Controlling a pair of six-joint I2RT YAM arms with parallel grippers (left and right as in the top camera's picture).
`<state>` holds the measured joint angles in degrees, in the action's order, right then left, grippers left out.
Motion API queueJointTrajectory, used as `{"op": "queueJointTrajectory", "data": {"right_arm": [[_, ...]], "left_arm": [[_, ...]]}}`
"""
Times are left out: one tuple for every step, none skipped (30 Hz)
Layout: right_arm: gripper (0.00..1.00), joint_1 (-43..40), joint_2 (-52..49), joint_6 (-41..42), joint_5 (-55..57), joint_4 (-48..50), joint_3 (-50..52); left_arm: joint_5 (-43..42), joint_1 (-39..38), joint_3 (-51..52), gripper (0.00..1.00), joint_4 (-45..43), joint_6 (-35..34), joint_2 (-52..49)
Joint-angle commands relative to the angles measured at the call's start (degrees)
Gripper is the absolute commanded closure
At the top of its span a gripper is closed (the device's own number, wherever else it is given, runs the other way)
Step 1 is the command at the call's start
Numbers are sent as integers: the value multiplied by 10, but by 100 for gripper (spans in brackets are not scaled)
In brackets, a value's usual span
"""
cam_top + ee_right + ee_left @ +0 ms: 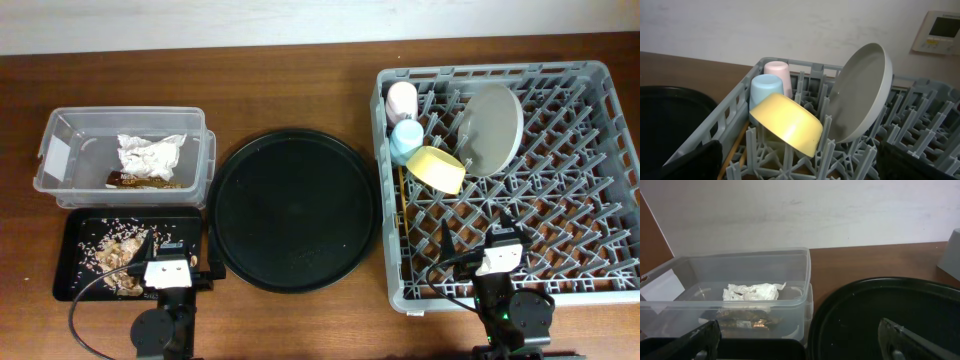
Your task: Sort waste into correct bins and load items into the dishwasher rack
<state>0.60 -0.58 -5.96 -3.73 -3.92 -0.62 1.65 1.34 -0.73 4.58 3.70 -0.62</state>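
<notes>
Left hand [799,326]: fingers [705,341] cut off by the lower edge, set wide apart, holding nothing. Right hand [805,152]: likewise spread and empty, only dark finger stubs in view. Ahead of the left hand, the clear tub [765,260] holds a crumpled white napkin [752,292] and a brown wrapper [742,322] whose print is too blurred to read. The tub's white label [660,287] shows no legible text. Shallow black tray [75,280]: partly under the left hand, with beige scraps [115,255] inside. Grey rack [720,117], ahead of the right hand, contains:
- pink cup [777,70] and blue cup [765,90], both upside down
- yellow bowl [790,125], tilted on the pegs
- grey-green plate [865,90], standing on edge
- chopsticks [734,150], a thin wooden strip low by the rack wall, mostly hidden
</notes>
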Motion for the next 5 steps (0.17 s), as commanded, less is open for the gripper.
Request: {"op": "queueJointTrajectory", "data": {"right_arm": [[2, -3, 4, 2, 1, -3, 3], [2, -3, 4, 2, 1, -3, 3], [2, -3, 4, 2, 1, -3, 3], [2, -3, 4, 2, 1, -3, 3], [1, -3, 4, 2, 1, -3, 3]], "left_arm": [[-8, -2, 2, 1, 2, 11, 3], [-9, -2, 2, 1, 2, 11, 3], [-8, -2, 2, 1, 2, 11, 3], [-8, -2, 2, 1, 2, 11, 3], [-8, -2, 2, 1, 2, 11, 3]]}}
